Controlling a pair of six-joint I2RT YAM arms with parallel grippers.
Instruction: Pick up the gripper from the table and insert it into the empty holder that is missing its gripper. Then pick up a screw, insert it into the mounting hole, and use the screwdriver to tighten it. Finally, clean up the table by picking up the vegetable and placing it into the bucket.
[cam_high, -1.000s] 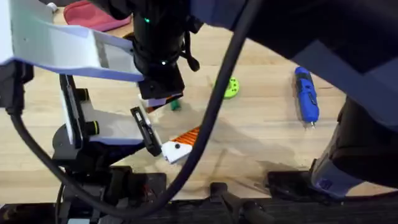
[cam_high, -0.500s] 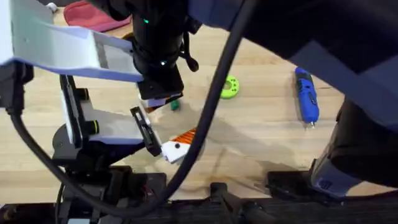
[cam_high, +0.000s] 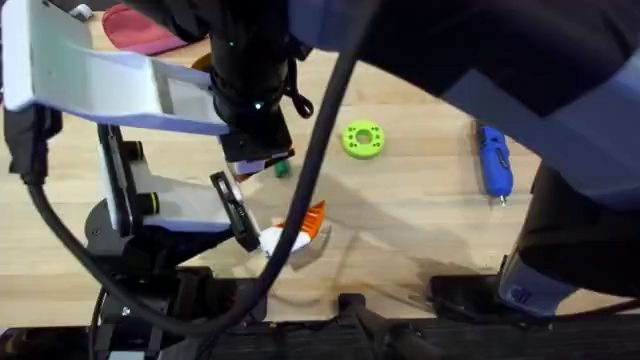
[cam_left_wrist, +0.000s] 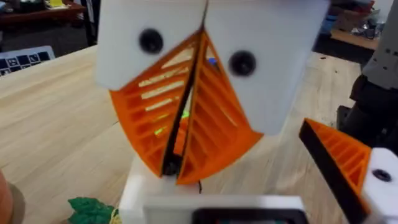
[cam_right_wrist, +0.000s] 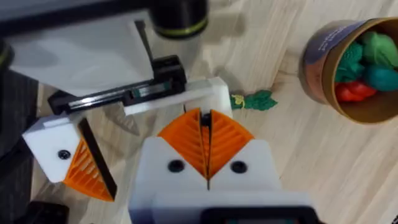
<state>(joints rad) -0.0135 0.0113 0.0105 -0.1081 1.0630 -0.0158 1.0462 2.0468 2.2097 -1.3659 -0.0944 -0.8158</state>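
From above, the light wooden table (cam_high: 420, 215) lies under two big dark arms. A blue round power screwdriver (cam_high: 493, 160) lies flat on the right side. It runs away from the arm bases, and its thin metal tip points back toward them. A lime-green ring disc (cam_high: 362, 139) sits in the middle, well apart from the screwdriver. Near the front, the small orange ribbed wedge gripper (cam_high: 310, 222) sits on the white blocky plastic holder (cam_high: 277, 242). Its thin end points up and to the right. The left gripper (cam_high: 257, 160) is tucked under its black arm, and I cannot tell from above if it is open or closed.

The left wrist camera sees the left gripper (cam_left_wrist: 171, 167) up close. Its two orange pads (cam_left_wrist: 217, 124) are pressed tight together. Their tips touch a white block (cam_left_wrist: 211, 199). The orange wedge shows beside it. Behind the table is a room with dark shelves.

The right wrist camera shows something new. The round orange-brown bucket (cam_right_wrist: 320, 59) stands upright with green, red and teal toys inside. The small dark-green toy vegetable (cam_right_wrist: 256, 101) lies on the wood between the white block and the bucket, touching neither. The right gripper is closed too.
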